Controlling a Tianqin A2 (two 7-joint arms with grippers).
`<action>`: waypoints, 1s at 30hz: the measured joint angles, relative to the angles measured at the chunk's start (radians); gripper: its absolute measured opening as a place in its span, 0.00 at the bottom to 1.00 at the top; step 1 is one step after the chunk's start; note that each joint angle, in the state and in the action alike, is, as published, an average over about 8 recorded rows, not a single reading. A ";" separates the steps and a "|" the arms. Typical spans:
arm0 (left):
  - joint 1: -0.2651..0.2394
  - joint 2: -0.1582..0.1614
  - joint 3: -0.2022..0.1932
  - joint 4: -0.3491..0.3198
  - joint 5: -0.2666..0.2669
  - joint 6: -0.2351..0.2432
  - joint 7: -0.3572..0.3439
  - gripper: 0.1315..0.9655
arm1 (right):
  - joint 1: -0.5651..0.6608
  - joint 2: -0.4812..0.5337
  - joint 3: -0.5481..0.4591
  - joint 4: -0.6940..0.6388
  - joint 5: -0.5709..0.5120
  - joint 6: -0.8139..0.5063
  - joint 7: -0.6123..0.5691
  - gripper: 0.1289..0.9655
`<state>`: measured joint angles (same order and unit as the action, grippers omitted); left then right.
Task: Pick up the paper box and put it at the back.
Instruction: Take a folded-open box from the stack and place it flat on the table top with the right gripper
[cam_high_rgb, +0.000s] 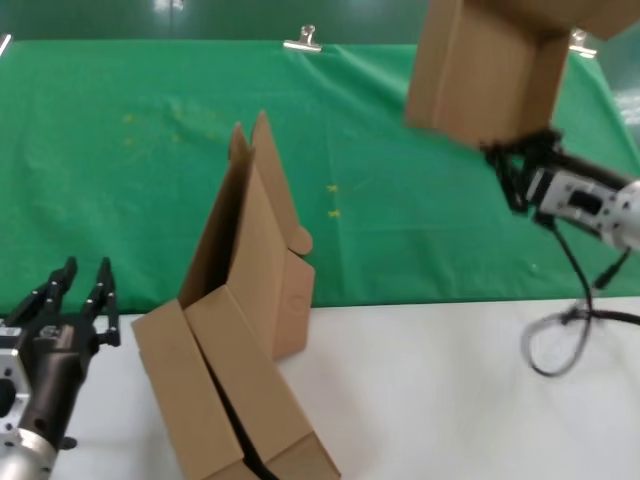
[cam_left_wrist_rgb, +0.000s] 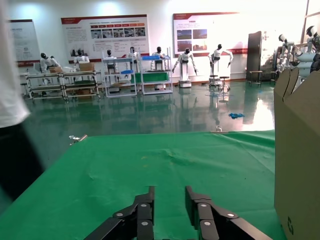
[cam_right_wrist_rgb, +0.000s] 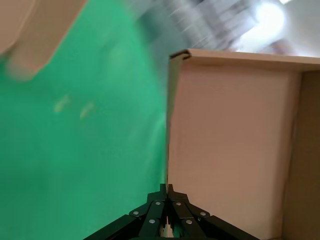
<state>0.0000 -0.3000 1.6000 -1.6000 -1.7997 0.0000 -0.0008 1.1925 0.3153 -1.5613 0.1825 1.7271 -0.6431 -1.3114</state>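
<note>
Aloft, paper box (cam_high_rgb: 487, 65) pinched above right claw (cam_high_rgb: 508, 152), over green sheet (cam_high_rgb: 150, 170)

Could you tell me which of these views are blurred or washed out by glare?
Right wrist view: green sheet smeared by motion blur, right gripper and paper box sharper. Left wrist view: window glare top right, left gripper crisp. Head view: mostly sharp, right gripper and held box motion-blurred.

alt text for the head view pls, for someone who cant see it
The right gripper holds a brown paper box in the air above the green sheet. Two more cardboard boxes lean together at the sheet's front edge, and the left gripper waits beside them, fingers slightly apart.
</note>
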 joint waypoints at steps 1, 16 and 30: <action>0.000 0.000 0.000 0.000 0.000 0.000 0.000 0.16 | 0.022 0.000 -0.033 -0.034 -0.031 0.023 -0.001 0.02; 0.000 0.000 0.000 0.000 0.000 0.000 0.000 0.42 | 0.142 0.016 -0.385 -0.168 -0.356 0.078 0.345 0.02; 0.000 0.000 0.000 0.000 0.000 0.000 0.000 0.75 | 0.122 0.018 -0.404 -0.168 -0.353 0.066 0.421 0.03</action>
<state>0.0000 -0.3000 1.6001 -1.6000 -1.7996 0.0000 -0.0004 1.3141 0.3335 -1.9652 0.0149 1.3737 -0.5771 -0.8908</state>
